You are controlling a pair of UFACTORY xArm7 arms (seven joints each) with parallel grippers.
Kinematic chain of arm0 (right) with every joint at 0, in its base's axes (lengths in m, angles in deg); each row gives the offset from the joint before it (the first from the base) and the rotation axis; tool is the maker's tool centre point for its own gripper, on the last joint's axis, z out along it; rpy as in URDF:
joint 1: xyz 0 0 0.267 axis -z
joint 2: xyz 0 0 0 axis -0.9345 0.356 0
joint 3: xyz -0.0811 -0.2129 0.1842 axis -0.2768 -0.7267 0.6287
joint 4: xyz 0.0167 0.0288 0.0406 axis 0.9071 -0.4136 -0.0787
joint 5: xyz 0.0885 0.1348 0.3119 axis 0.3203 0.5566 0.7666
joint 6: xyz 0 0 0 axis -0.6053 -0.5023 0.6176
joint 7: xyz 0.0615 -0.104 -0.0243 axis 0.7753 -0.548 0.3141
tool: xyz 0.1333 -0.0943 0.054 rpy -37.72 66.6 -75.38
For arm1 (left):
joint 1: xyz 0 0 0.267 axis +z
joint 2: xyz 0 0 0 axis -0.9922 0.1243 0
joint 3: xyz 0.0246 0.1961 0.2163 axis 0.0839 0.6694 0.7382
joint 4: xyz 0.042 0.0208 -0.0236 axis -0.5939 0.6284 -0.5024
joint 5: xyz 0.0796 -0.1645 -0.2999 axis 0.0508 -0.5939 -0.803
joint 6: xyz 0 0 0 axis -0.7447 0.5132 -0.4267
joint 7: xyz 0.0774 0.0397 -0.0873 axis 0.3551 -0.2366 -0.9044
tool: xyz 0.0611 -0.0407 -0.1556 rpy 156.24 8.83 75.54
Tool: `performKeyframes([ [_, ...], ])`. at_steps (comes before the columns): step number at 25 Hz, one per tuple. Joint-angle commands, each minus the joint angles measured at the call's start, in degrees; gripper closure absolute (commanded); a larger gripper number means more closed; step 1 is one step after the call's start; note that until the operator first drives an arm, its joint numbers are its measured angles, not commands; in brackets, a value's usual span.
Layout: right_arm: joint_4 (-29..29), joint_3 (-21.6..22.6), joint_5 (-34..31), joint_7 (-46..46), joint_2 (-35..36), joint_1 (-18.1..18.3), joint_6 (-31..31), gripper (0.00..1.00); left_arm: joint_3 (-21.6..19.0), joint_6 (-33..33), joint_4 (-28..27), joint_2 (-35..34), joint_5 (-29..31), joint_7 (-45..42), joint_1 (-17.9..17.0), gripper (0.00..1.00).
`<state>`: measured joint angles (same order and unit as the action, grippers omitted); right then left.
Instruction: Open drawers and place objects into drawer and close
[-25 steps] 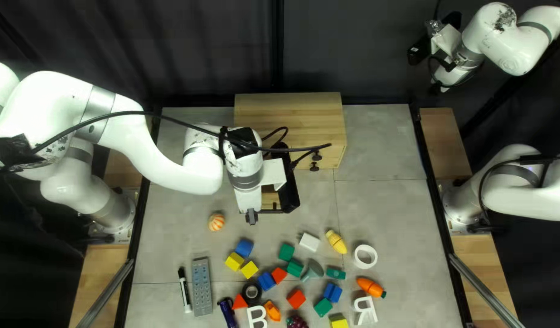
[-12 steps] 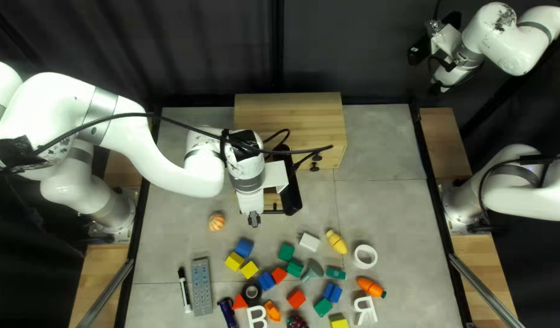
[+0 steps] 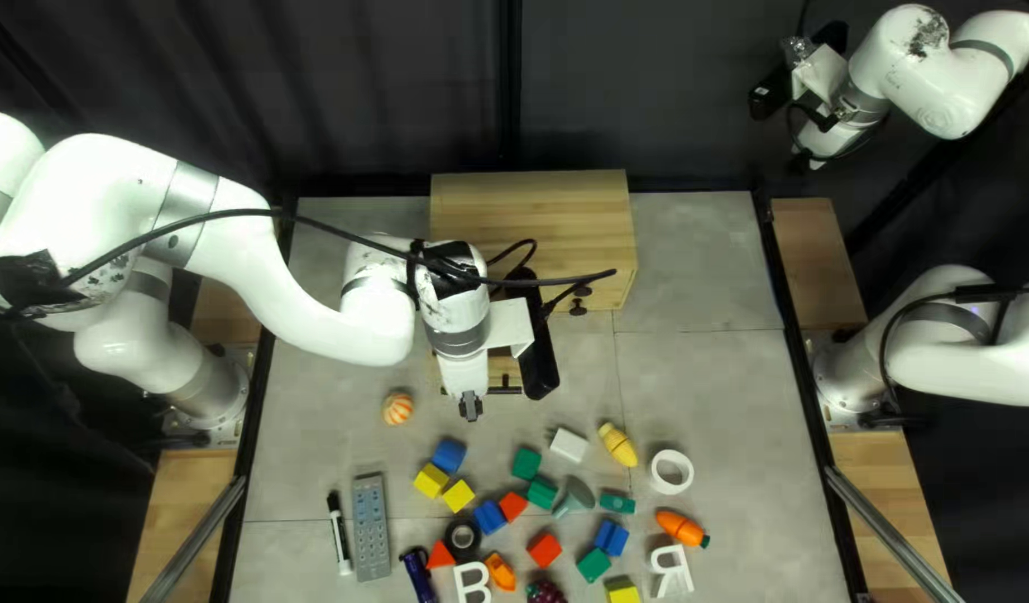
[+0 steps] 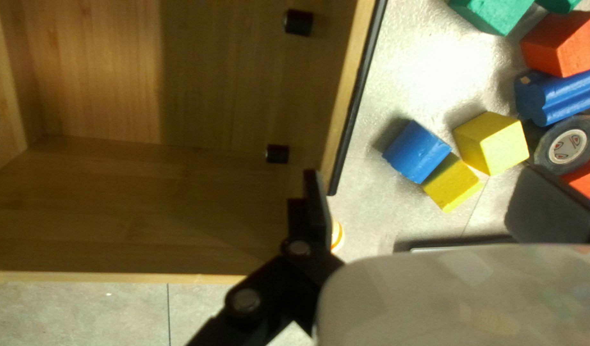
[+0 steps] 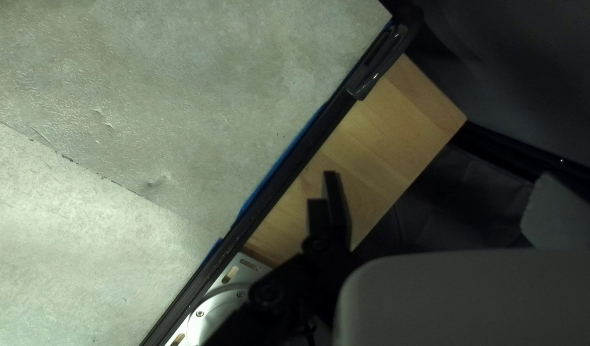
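The wooden drawer box (image 3: 537, 212) stands at the table's far edge; its left drawer (image 3: 499, 366) is pulled out, partly hidden under my left arm. My left gripper (image 3: 471, 409) is at the drawer's near end. In the left wrist view the drawer (image 4: 135, 211) shows bare wood and two black cylinders. There my left gripper (image 4: 429, 205) is open, one finger by the drawer's front corner, nothing held. Blue (image 4: 416, 152) and yellow blocks (image 4: 492, 142) lie ahead of it. My right gripper (image 3: 805, 163) hangs high at the far right; in its wrist view the gripper (image 5: 439, 205) is open, holding nothing.
An orange-striped ball (image 3: 397, 409) lies left of the drawer. Nearer, several blocks, a white ring (image 3: 671, 471), a yellow corn (image 3: 617, 444), a carrot (image 3: 682, 527), a remote (image 3: 371, 527) and a marker (image 3: 339, 533) are spread about.
My left gripper has shifted slightly toward the table's near edge and to the right. The right arm, the drawer and the loose objects look unmoved.
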<state>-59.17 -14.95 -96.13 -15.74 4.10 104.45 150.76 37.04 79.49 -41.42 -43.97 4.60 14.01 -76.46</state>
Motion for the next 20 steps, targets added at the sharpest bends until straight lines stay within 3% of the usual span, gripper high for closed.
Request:
performKeyframes([
  [1,0.0,0.0,0.0,0.0,0.0,0.0,0.0,0.0,0.0,0.7,-0.8,0.1,0.5,-0.3,0.1,0.0],
  [9,0.0,0.0,0.0,0.0,0.0,0.0,0.0,0.0,0.2,4.8,-6.1,1.7,6.3,-2.1,0.4,0.0],
  [20,0.0,0.0,0.0,0.0,0.0,0.0,0.0,0.0,-0.2,2.4,-8.6,6.2,10.8,-2.7,-0.4,0.0],
])
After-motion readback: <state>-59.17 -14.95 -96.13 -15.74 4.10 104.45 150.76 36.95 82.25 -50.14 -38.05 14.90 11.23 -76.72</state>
